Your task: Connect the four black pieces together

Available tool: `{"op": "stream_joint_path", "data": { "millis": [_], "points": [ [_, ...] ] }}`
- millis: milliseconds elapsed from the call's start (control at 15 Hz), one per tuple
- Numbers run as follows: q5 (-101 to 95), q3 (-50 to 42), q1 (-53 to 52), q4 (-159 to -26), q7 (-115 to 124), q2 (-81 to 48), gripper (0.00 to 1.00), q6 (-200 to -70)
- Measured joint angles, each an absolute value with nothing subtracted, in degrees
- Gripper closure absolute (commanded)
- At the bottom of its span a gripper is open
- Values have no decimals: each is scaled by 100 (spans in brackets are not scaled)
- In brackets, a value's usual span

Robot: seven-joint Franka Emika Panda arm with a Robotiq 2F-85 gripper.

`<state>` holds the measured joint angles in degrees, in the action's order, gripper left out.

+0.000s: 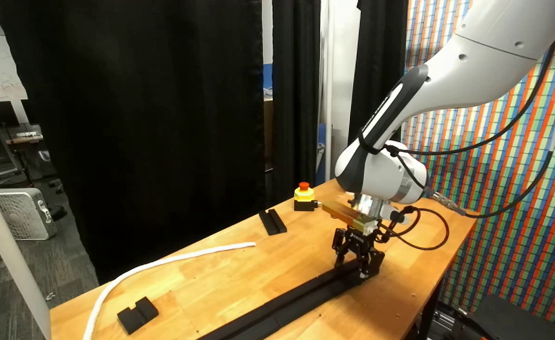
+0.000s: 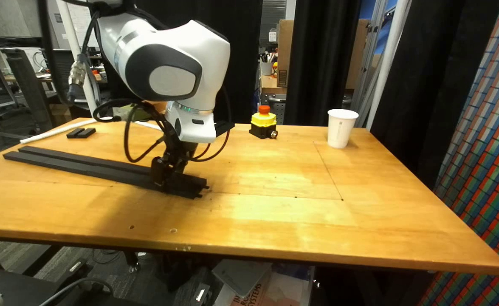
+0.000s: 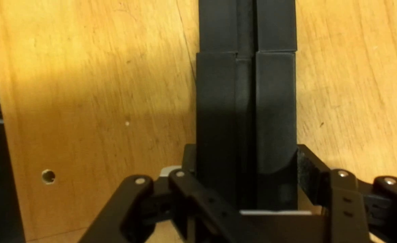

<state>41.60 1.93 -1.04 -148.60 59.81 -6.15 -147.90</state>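
The flat black bars lie end to end on the wooden table as one long grooved rail, in both exterior views. In the wrist view a seam parts the end bar from the neighbouring bar; they sit close with a slight sideways step. Two small pegs stick out of the end bar's free end in an exterior view. My gripper, also in an exterior view and the wrist view, has a finger against each side of the end bar. Not every seam is clear.
Two stubby black blocks lie near the far edge. A white hose curves along the table. A yellow emergency stop stands near the edge. A white paper cup stands at a far corner.
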Motion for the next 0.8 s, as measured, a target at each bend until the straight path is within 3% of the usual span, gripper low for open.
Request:
{"op": "stream_joint_path", "data": {
  "millis": [800],
  "points": [
    [4220, 165, -132, -14697, 5870, -767, 51, -14754]
  ]
}}
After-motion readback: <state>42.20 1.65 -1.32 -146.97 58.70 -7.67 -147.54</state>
